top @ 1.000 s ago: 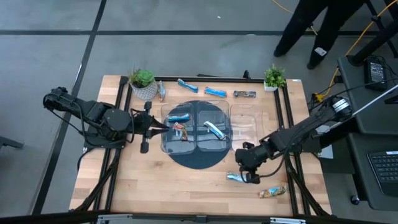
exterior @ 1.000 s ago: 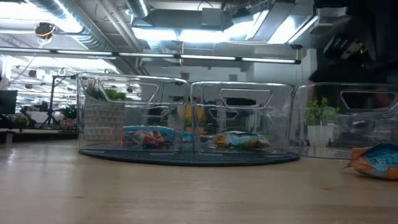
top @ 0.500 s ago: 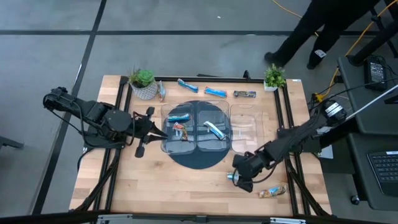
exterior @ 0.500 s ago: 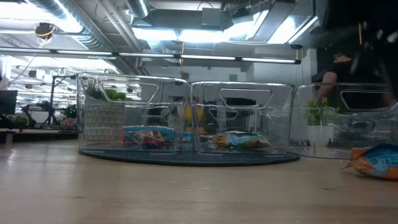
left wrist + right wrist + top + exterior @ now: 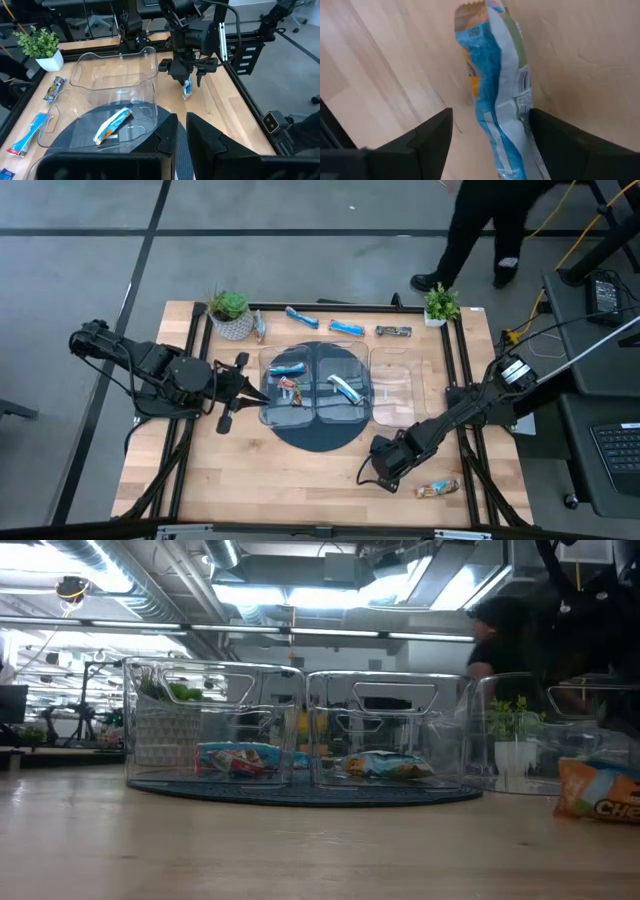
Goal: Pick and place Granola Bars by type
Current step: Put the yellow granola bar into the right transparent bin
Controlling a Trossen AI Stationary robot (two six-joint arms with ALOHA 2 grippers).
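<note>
A silver-blue granola bar [image 5: 495, 85] lies on the wood near the table's front, right of the middle. My right gripper [image 5: 385, 467] stands open over it, pointing down, with one finger on each long side of the bar [image 5: 187, 90]. A tan-orange bar [image 5: 438, 489] lies to its right. Three bars [image 5: 290, 367] [image 5: 292, 390] [image 5: 345, 388] lie in the clear trays [image 5: 318, 358]. Several more bars [image 5: 346, 328] lie along the far edge. My left gripper [image 5: 258, 387] waits shut beside the left tray's wall. My right gripper straddles the silver-blue bar from above with its fingers [image 5: 432, 140] across it. The bar's edge [image 5: 526, 125] runs right beside one finger. I cannot tell whether it touches. The bar rests on the table.
The trays stand on a dark round mat [image 5: 318, 438], with an empty clear tray [image 5: 395, 385] to their right. Small potted plants [image 5: 230, 308] [image 5: 441, 302] stand at the far corners. A person [image 5: 490, 230] walks beyond the far right edge.
My right gripper has moved toward the table's near edge and a little left, coming down over the silver-blue bar. In the low view, the bar at the right edge now shows a broader orange face than before. The person has walked left behind the table.
</note>
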